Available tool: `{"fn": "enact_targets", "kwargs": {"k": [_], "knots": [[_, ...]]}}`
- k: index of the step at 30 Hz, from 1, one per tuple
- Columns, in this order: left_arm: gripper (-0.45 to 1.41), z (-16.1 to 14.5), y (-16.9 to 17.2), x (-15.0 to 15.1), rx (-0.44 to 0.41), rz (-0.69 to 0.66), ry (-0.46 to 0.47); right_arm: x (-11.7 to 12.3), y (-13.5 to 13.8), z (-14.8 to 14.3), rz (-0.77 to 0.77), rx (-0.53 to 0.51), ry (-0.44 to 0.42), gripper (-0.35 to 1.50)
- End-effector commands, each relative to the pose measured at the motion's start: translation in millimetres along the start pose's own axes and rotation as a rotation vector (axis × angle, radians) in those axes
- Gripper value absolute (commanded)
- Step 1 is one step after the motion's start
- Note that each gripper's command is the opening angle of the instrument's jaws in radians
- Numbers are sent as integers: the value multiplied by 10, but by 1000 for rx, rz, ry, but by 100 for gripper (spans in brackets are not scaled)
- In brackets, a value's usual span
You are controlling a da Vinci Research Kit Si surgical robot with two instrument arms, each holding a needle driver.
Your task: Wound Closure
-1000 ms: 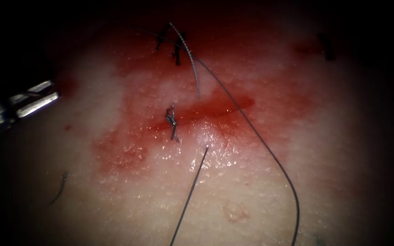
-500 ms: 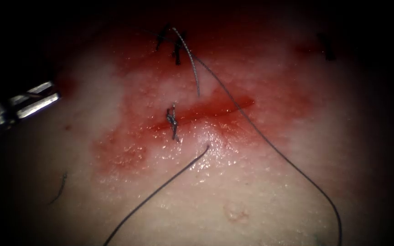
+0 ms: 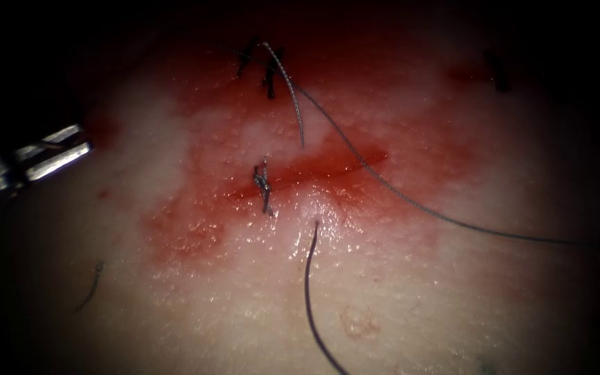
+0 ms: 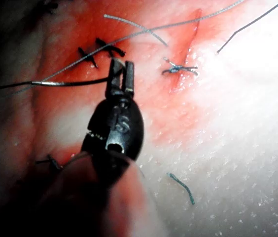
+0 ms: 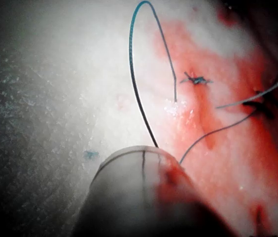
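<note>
At the far left, the left tool [image 3: 83, 137] is held over the tissue [image 3: 175, 292], jaws closed on the needle. A knotted stitch [image 3: 262, 184] is seen at the left end of the cut [image 3: 328, 167]. Just right of it a pale curved piece [image 3: 293, 97] is laid - needle or thread, it cannot be told. The thread [image 3: 453, 223] is run off rightward; the grip at the right arm's shaft [image 5: 139, 197] cannot be told.
</note>
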Motion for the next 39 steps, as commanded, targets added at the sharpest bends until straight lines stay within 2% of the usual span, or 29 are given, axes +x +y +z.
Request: {"fn": "enact_targets", "kwargs": {"k": [1, 3, 6, 7, 8, 13, 15, 16, 18, 19, 21, 22, 23, 24, 25, 26, 27, 28, 29, 30, 31, 32, 34, 35, 36, 39], "knots": [[-45, 8, 1, -3, 1, 1, 1, -7, 6, 14, -21, -9, -20, 98], [-45, 8, 1, -3, 1, 1, 1, -17, 10, 25, -36, -19, -45, 99], [-45, 8, 0, -4, 1, 1, 1, -34, 20, 46, -123, -78, -159, 104], [-45, 8, 0, -4, 1, 1, 1, -34, 20, 46, -123, -78, -159, 104], [-45, 8, 0, -4, 1, 1, 1, -43, 24, 58, -173, -97, -210, 118], [-45, 7, 0, -4, 0, 7, 1, -56, 24, 78, -218, -109, -241, 123], [-45, 7, 0, -4, -1, 7, 1, -61, 27, 83, -224, -109, -255, 116], [-45, 7, -1, -5, -1, 7, 2, -68, 36, 88, -229, -103, -269, 86], [-45, 7, -1, -5, -1, 7, 2, -74, 47, 90, -230, -111, -271, 81], [-45, 7, -1, -5, -1, 7, 1, -76, 61, 89, -221, -163, -252, 79], [-45, 7, -1, -5, 0, 7, 1, -70, 71, 84, -205, -218, -231, 77], [-45, 8, -1, -4, 0, 7, 1, -64, 75, 80, -190, -218, -200, 67], [-45, 8, -1, -4, 0, 7, 1, -64, 75, 80, -190, -218, -200, 67], [-45, 8, 0, -4, 1, 7, 1, -48, 83, 70, -116, -195, -64, 42], [-45, 8, 0, -4, 1, 7, 1, -39, 85, 65, -83, -198, -12, 22], [-45, 9, 0, -4, 1, 7, 0, -31, 89, 60, -44, -206, 29, 15], [-45, 9, 0, -4, 1, 7, 0, -31, 89, 60, -44, -206, 29, 15], [-45, 9, 1, -4, 2, 7, 0, -8, 99, 49, 9, -214, 98, 17], [-45, 10, 1, -4, 3, 7, 0, 2, 104, 45, 23, -213, 127, 24], [-45, 10, 1, -4, 3, 7, 0, 2, 104, 45, 23, -213, 127, 24], [-45, 10, 1, -3, 1, 7, 2, 13, 110, 41, 39, -214, 156, 34], [-45, 10, 1, -3, 1, 7, 2, 27, 117, 37, 58, -215, 190, 56], [-45, 10, 1, -3, 1, 7, 2, 51, 127, 31, 86, -220, 218, 88], [-45, 10, 1, -3, 1, 7, 2, 77, 134, 26, 100, -200, 263, 94], [-45, 10, 1, -3, -1, 7, 4, 101, 136, 26, 99, -154, 323, 82], [-45, 10, 2, -3, -1, 7, 5, 127, 134, 32, 111, -87, 362, 72]]}}
